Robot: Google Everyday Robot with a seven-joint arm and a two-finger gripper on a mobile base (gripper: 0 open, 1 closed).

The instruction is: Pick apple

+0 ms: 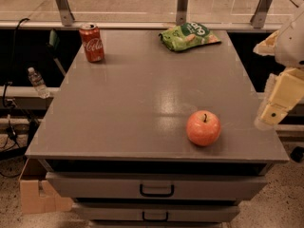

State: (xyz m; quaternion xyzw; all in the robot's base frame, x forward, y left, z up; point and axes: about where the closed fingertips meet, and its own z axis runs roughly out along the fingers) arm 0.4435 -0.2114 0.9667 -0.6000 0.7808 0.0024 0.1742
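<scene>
The apple [203, 128] is round and reddish-orange with a short dark stem. It sits on the grey table top [137, 99], near the front edge and right of the middle. My gripper [275, 106] is cream-coloured and hangs at the right edge of the view. It is above the table's right rim, to the right of the apple and apart from it. It holds nothing that I can see.
A red soda can [92, 42] stands at the table's back left. A green snack bag [189, 35] lies at the back right. Drawers with dark handles [156, 191] are below the front edge. A cardboard box [38, 194] is on the floor at left, and a water bottle [37, 82] is beside the table.
</scene>
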